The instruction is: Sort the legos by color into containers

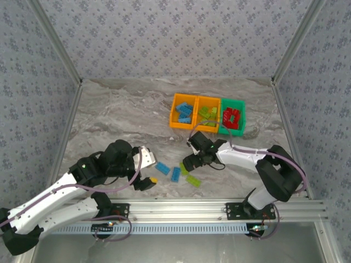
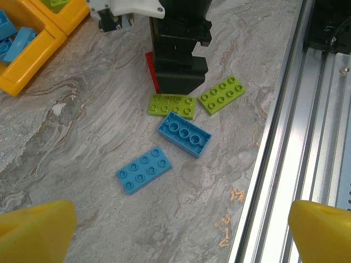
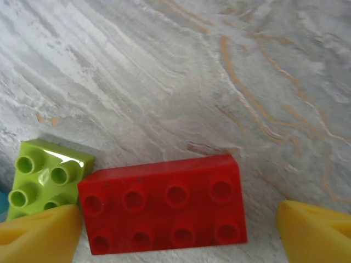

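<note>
1. Left arm (image 1: 52, 196) — white shells, black joints, a pale purple cable looping along it.
2. Right arm (image 1: 241, 156) — same white and black, with its own purple cable.
3. Both have yellow fingertips (image 2: 38, 230).

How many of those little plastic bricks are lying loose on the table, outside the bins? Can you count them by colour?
Blue studded plastic bricks: 2
Lime green studded plastic bricks: 2
Red studded plastic brick: 1
Total loose: 5
</note>
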`<control>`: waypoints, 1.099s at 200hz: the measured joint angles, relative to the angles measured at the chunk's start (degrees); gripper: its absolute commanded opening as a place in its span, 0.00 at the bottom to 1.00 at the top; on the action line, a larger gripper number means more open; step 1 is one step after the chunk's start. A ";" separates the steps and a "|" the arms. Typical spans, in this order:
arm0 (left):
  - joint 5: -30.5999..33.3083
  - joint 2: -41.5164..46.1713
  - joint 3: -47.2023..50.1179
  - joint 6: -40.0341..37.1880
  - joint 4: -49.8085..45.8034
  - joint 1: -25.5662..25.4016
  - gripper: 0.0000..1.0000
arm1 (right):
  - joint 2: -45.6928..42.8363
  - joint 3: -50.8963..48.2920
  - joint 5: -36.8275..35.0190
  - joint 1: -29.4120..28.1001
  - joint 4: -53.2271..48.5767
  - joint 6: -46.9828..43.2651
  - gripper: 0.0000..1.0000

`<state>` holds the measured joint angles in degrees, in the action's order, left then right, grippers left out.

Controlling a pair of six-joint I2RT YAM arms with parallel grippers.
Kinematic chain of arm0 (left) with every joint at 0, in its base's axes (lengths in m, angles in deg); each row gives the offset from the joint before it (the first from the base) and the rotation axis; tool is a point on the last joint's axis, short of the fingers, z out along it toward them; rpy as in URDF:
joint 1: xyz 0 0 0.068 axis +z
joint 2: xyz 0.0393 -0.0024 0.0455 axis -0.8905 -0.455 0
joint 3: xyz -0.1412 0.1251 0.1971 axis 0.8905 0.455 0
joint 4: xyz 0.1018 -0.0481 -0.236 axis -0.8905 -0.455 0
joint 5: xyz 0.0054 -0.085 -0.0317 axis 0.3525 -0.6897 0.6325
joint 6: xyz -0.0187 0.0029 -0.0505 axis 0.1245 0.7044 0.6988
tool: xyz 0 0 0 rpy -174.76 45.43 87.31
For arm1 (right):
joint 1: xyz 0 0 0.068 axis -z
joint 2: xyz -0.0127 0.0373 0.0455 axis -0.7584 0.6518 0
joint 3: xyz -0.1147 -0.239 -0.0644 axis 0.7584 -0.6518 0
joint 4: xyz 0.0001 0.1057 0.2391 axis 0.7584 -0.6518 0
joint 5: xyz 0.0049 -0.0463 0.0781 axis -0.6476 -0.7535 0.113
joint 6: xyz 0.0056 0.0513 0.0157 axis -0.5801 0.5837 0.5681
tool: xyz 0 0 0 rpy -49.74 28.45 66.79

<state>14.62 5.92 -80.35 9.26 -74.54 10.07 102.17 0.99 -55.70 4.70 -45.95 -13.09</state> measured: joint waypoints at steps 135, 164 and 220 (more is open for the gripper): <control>-0.02 -1.20 0.00 0.68 0.00 0.26 0.99 | -13.84 -1.86 -2.05 3.50 1.90 3.52 0.50; -0.02 -1.20 0.00 0.87 0.00 0.37 0.99 | -25.18 -2.08 -4.07 14.73 5.97 6.62 0.45; -0.02 -0.55 0.00 0.92 0.02 0.42 0.99 | -9.40 9.38 -3.85 34.14 8.63 7.87 0.46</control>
<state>14.59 5.37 -80.35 10.18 -74.52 10.49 92.77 10.37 -59.55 38.84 -37.32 -5.22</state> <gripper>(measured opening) 0.993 0.616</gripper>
